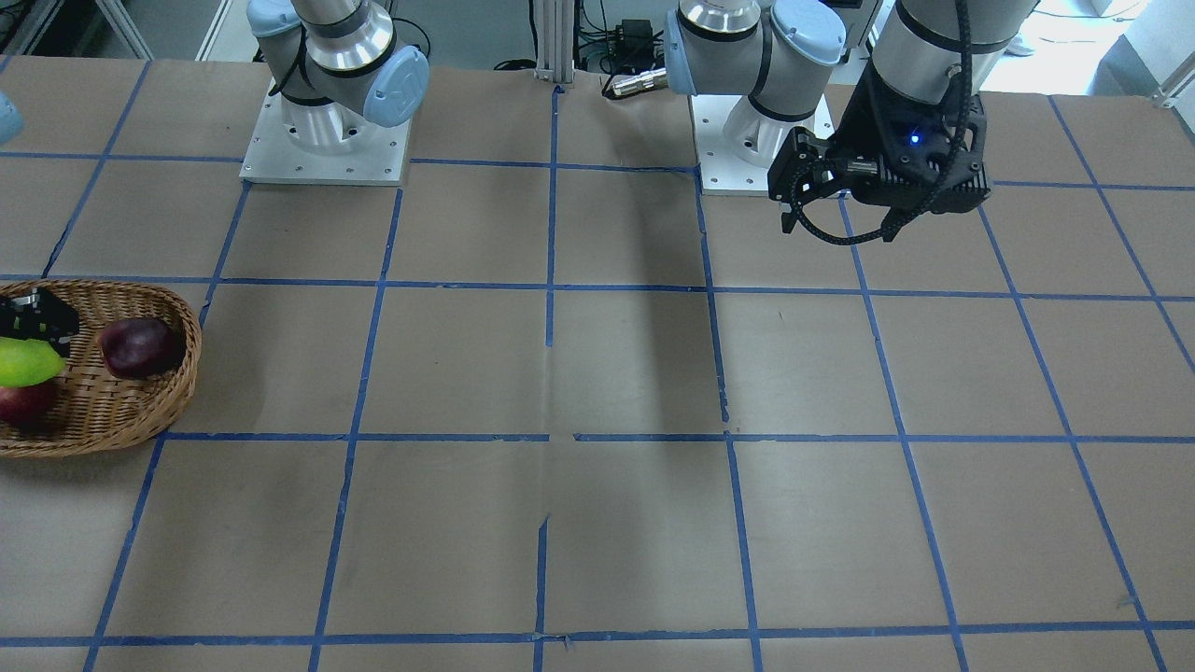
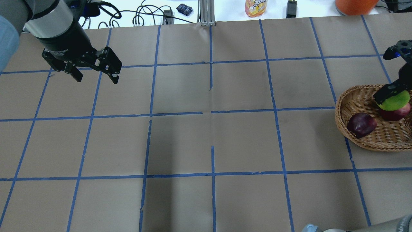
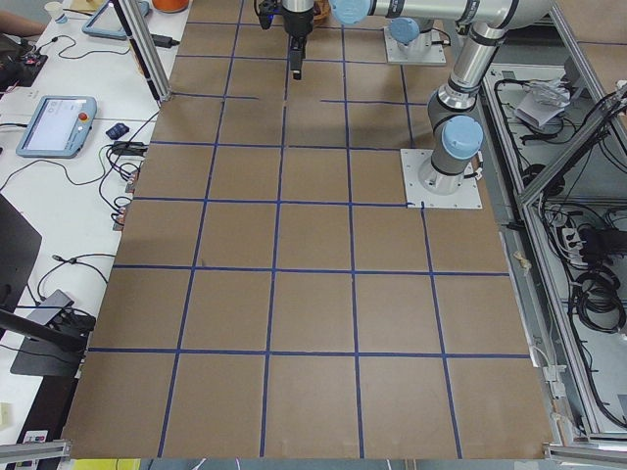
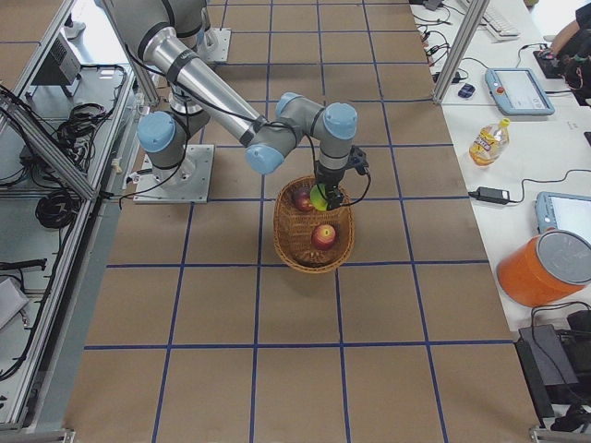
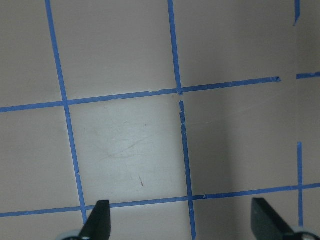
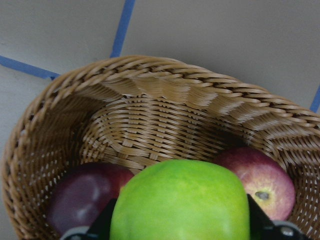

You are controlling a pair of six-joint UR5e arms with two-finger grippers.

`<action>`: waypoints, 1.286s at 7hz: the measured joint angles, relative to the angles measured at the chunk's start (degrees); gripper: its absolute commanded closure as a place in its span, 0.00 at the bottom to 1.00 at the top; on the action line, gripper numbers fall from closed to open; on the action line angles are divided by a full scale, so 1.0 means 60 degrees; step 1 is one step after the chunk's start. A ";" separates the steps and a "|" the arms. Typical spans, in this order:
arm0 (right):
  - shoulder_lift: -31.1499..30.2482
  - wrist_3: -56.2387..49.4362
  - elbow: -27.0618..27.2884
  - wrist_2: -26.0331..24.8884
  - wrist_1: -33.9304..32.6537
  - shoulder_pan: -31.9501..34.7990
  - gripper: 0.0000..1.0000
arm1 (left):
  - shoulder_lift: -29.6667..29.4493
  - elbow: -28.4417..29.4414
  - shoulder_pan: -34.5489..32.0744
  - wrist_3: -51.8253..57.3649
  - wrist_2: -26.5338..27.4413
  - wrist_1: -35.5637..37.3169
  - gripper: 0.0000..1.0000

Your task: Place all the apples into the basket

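Apples x3: red [image 6: 260, 180], maroon [image 6: 82, 195], green [image 6: 180, 200]. Basket [image 2: 357, 96] x1. Grippers x2: L gripper [image 2: 96, 78], R gripper [image 2: 391, 95].

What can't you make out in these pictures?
- Front-facing view: the basket is cut off by the left edge.
- Right wrist view: the green apple hides most of the right gripper.
- Overhead view: unclear whether the green apple touches the red apple under it.

Brown papered table [image 1: 635, 373] gridded with blue tape [image 1: 467, 285].
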 measured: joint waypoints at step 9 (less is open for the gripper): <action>-0.2057 0.3779 -0.2741 0.0658 0.5591 0.2179 0.00 | 0.0011 -0.0044 -0.0015 0.0000 0.0022 -0.0045 0.00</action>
